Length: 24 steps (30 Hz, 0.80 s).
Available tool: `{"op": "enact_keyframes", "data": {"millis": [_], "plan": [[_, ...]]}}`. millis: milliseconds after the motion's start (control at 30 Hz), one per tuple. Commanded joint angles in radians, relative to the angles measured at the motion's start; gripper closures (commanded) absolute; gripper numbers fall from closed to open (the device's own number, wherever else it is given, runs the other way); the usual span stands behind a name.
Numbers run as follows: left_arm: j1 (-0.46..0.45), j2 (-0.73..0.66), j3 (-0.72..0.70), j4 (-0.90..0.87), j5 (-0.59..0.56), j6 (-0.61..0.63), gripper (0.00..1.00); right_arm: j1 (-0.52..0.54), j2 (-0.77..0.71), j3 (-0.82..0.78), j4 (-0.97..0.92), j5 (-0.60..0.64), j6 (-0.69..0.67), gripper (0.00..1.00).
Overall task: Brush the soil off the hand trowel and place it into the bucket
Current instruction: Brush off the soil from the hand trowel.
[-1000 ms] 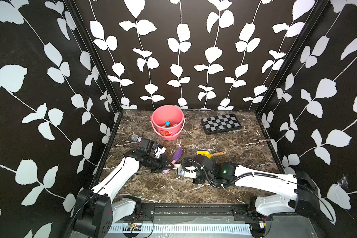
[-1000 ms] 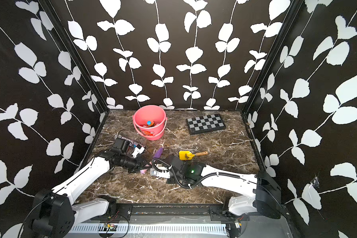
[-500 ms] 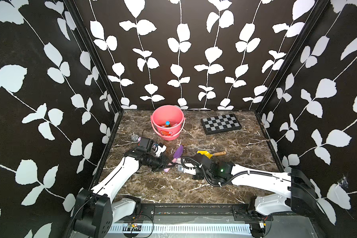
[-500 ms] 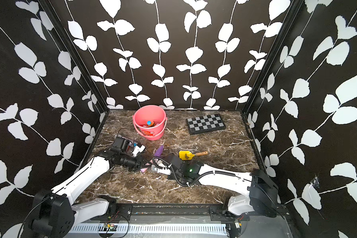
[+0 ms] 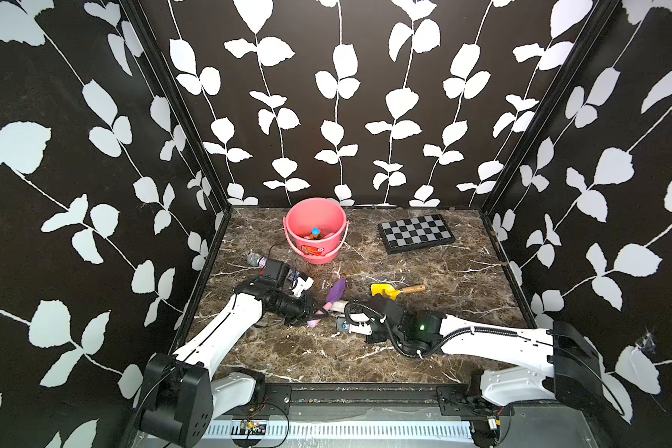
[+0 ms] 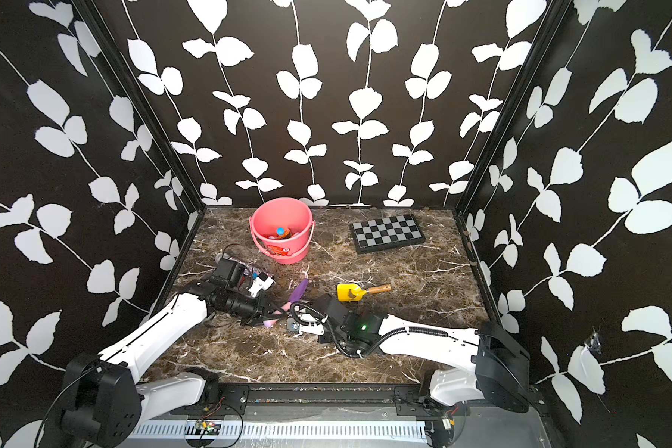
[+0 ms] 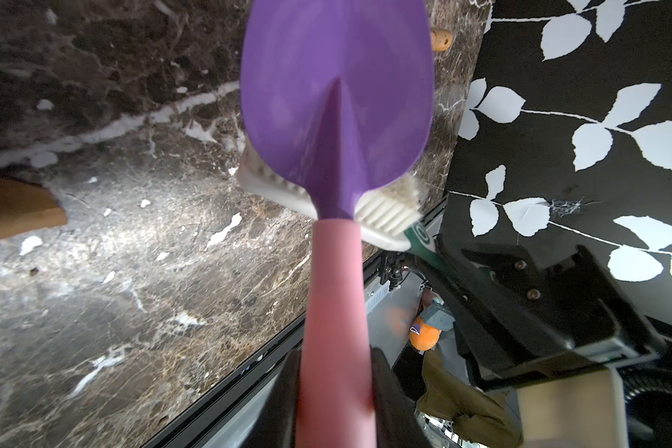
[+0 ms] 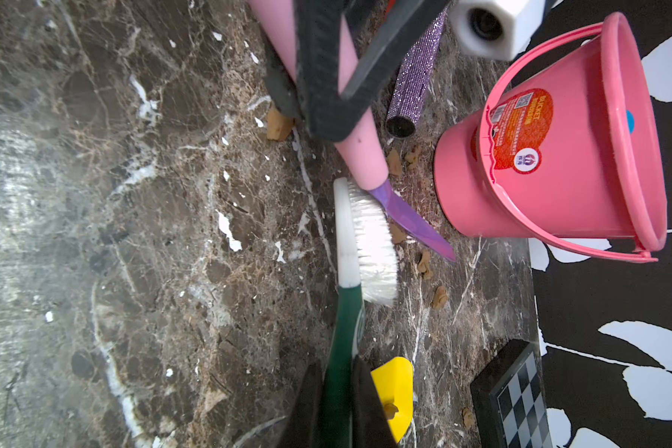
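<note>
The trowel [image 7: 334, 186] hides the middle of the brush [image 7: 388, 217], and its blade tip is cut off.

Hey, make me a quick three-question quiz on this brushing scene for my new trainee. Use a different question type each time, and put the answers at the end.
1. True or false: the purple trowel already lies inside the bucket.
2. The right claw is shut on: A) the yellow trowel, B) the green-handled brush, C) the chessboard.
3. What are the small brown lumps on the table near the purple trowel's blade?
Key: 1 false; 2 B; 3 soil.
</note>
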Motion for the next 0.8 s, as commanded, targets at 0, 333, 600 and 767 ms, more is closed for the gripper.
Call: {"op": "enact_keyframes", "data": {"millis": [0, 333, 600, 767], "plan": [[-0.001, -0.005, 0.01, -0.035, 0.026, 0.032, 1.0, -0.034, -0.01, 0.033, 0.069, 0.07, -0.011, 1.0], [-0.001, 0.016, 0.064, -0.053, 0.017, 0.045, 1.0, -0.023, -0.043, 0.0, 0.0, -0.001, 0.006, 1.0], [0.0, 0.016, 0.048, -0.066, 0.04, 0.065, 1.0, 0.016, -0.017, 0.048, 0.054, 0.035, -0.049, 1.0], [-0.001, 0.003, 0.037, -0.096, 0.055, 0.09, 1.0, -0.041, 0.001, 0.03, 0.114, 0.103, -0.086, 1.0]]}}
